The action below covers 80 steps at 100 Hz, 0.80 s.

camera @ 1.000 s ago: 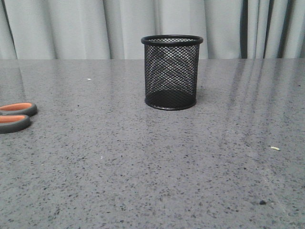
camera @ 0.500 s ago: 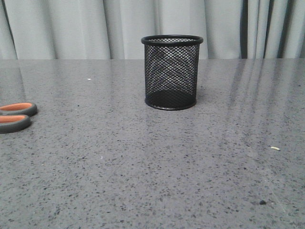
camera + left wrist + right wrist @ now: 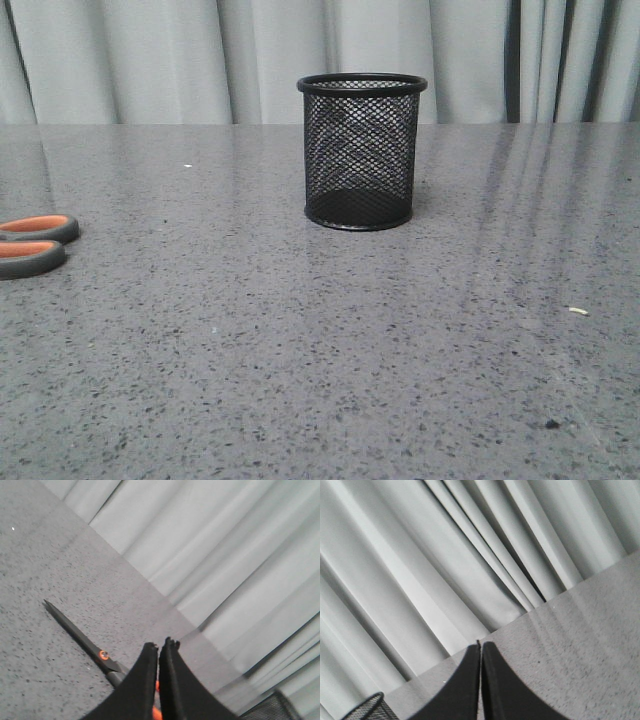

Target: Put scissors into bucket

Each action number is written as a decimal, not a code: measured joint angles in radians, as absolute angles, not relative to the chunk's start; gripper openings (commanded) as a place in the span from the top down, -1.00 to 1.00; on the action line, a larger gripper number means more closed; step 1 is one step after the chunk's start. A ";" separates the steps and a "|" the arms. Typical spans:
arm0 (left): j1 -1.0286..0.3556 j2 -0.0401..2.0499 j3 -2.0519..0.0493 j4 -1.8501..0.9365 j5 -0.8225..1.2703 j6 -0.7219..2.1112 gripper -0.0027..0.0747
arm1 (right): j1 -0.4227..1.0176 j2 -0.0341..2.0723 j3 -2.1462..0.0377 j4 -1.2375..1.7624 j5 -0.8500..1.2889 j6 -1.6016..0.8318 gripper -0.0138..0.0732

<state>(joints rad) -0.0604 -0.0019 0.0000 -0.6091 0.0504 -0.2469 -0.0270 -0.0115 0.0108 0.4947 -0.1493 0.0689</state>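
The black wire-mesh bucket (image 3: 361, 152) stands upright at the middle back of the grey table. The scissors (image 3: 36, 244) lie flat at the table's left edge; only their grey handles with orange lining show in the front view. In the left wrist view their dark slim blades (image 3: 75, 631) with an orange pivot lie on the table, the handles hidden behind my left gripper (image 3: 159, 646), which is shut and empty above them. My right gripper (image 3: 481, 645) is shut and empty over bare table. Neither gripper shows in the front view. The bucket's rim shows at the edge of both wrist views (image 3: 272, 706) (image 3: 367, 707).
Grey pleated curtains (image 3: 150, 60) hang behind the table's far edge. A small pale crumb (image 3: 577, 311) and a dark speck (image 3: 551, 424) lie on the speckled table (image 3: 320, 350) at the front right.
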 measured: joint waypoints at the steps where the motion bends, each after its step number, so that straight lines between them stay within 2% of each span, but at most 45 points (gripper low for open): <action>1: -0.060 -0.002 0.000 -0.622 0.050 -0.247 0.98 | -0.027 -0.012 0.011 0.506 -0.147 0.069 0.79; 14: -0.060 -0.002 0.000 -0.763 0.040 -0.245 0.93 | -0.027 -0.012 0.003 0.553 -0.113 0.069 0.78; 23: -0.063 -0.002 -0.003 -0.773 0.092 -0.209 0.64 | -0.027 -0.012 -0.044 0.513 -0.030 0.069 0.68; 32: -0.079 -0.002 -0.029 -0.753 0.163 -0.139 0.18 | -0.027 -0.002 -0.143 0.412 0.093 0.069 0.37; 34: -0.082 -0.002 -0.041 -0.744 0.180 -0.119 0.08 | -0.027 0.004 -0.170 0.387 0.126 0.069 0.25; 40: -0.097 -0.002 -0.082 -0.719 0.229 -0.055 -0.08 | -0.027 0.042 -0.251 0.327 0.213 0.069 0.00; 45: -0.109 0.010 -0.123 -0.705 0.258 0.000 -0.08 | -0.027 0.082 -0.309 0.283 0.288 0.069 -0.21; 50: -0.124 0.039 -0.164 -0.694 0.287 0.058 -0.07 | -0.027 0.127 -0.362 0.241 0.359 0.069 -0.32; 62: -0.166 0.158 -0.275 -0.651 0.384 0.238 -0.07 | -0.027 0.236 -0.461 0.199 0.512 0.044 -0.34; 80: -0.226 0.409 -0.441 -0.569 0.558 0.476 -0.07 | -0.023 0.312 -0.528 0.186 0.578 0.007 -0.34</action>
<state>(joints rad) -0.2256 0.4086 -0.4407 -0.5687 0.5580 0.4760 -0.0230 0.3121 -0.5284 0.1863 0.5780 0.0073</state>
